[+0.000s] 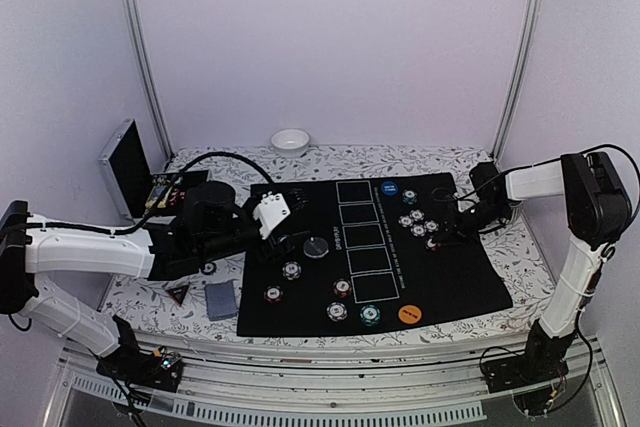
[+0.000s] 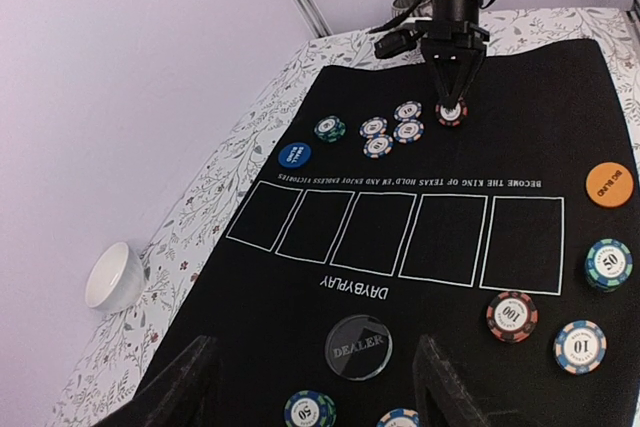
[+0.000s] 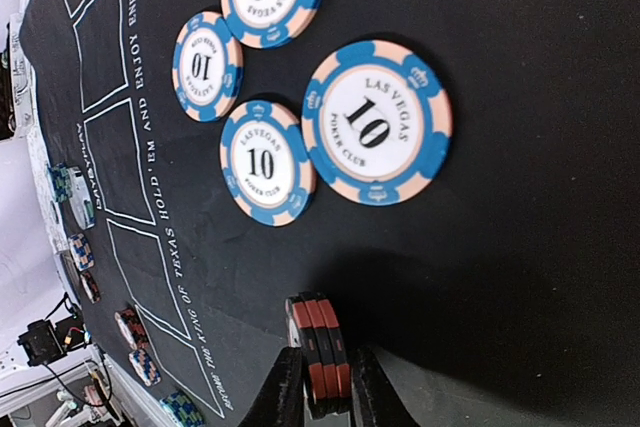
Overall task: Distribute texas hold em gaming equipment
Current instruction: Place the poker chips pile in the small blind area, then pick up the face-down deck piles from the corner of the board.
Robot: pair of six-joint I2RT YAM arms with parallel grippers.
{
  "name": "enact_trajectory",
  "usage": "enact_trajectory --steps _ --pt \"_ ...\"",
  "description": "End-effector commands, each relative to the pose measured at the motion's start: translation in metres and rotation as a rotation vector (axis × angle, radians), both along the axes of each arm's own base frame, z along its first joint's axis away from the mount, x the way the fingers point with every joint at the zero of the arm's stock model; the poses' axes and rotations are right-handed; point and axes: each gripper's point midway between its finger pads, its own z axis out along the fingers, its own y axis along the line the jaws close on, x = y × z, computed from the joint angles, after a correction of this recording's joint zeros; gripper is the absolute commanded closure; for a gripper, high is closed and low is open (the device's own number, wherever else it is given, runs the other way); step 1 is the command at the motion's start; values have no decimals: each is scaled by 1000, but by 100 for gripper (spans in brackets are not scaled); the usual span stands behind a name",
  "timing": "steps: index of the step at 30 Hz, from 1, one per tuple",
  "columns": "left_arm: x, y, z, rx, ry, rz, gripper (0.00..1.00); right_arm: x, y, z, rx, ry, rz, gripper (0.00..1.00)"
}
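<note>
Lilac walls; a floral-clothed counter (image 1: 470,162) is covered by a black felt poker mat (image 1: 450,277). The left hand (image 2: 315,377) is held with fingers wide apart and empty, near the round black dealer button (image 2: 358,346). The right hand (image 3: 325,392) is placed near the mat's right edge, fingers close on either side of a small red-and-black striped chip stack (image 3: 320,342); clamped or loose cannot be told. Four blue-and-cream "10" chips (image 3: 266,160) are lying flat beside it. Grey-blue-backed cards (image 1: 221,299) and a black-red triangle marker (image 1: 180,292) are seen off the mat's left edge.
</note>
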Motion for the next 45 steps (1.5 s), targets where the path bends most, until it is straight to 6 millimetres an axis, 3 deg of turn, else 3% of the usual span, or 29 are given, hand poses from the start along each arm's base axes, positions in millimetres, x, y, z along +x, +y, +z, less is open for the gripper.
enact_trajectory --steps 1,4,12,17,21,23,26,28,31,34,39,45 --pt "-1 -5 10 -9 -16 -5 32 -3 -20 -20 -105 30 -34 82" --pt "-1 -4 11 -8 -19 -4 32 -2 -24 -21 -126 31 -41 82" --pt "0 -4 12 -8 -23 -2 32 -1 -39 -20 -217 33 -68 70" --pt "0 -4 13 -9 -23 -1 32 5 -49 -10 -306 10 -85 64" --pt "0 -4 12 -7 -22 0 32 12 -47 15 -400 -48 -76 43" --pt "0 -4 12 -4 -22 0 32 14 -46 24 -466 -71 -74 26" --pt "0 -3 12 -2 -24 3 32 20 -32 37 -526 -110 -45 8" --pt "2 -1 15 -4 -27 20 32 18 -24 36 -548 -107 -18 0" --pt "10 6 17 13 2 80 26 19 -13 43 -573 -137 2 1" --pt "19 16 19 40 89 157 14 28 -8 69 -623 -227 -21 1" --pt "30 52 21 35 262 308 2 42 -26 138 -766 -419 -140 1" --pt "39 101 -1 -23 493 526 2 45 -25 223 -639 -687 -245 1"
